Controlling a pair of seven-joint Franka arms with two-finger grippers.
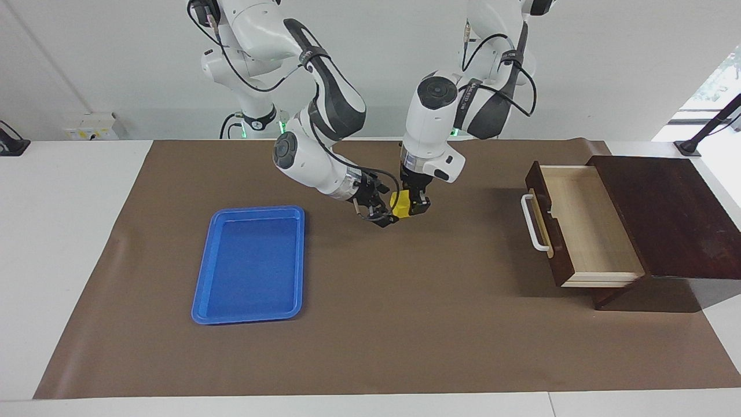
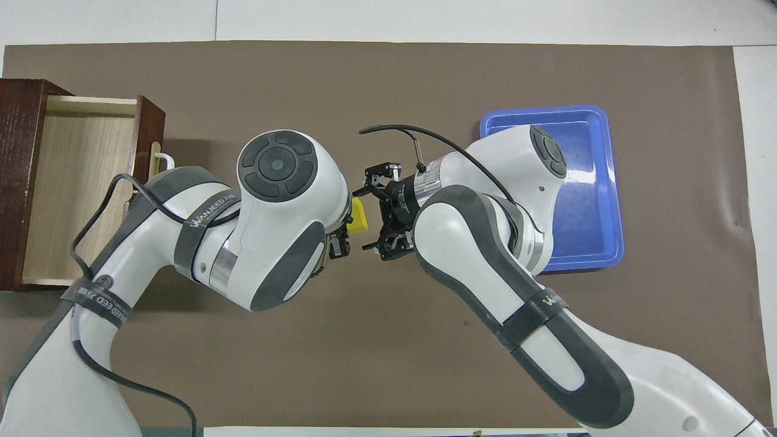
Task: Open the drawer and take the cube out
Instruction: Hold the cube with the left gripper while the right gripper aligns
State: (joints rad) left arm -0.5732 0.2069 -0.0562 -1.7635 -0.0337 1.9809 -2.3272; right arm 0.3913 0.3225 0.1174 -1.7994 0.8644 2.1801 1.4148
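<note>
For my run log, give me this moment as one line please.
drawer: open, empty | small yellow cube: held in air by left gripper | right gripper: open beside cube | blue plastic tray: empty

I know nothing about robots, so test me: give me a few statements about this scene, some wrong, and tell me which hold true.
1. The drawer is pulled open. True.
2. The cube lies in the blue tray. False: the left gripper holds it in the air over the brown mat.
3. The right gripper is open beside the cube. True.
4. The tray holds several items. False: nothing shows in it.
5. The drawer has a white handle. True.
</note>
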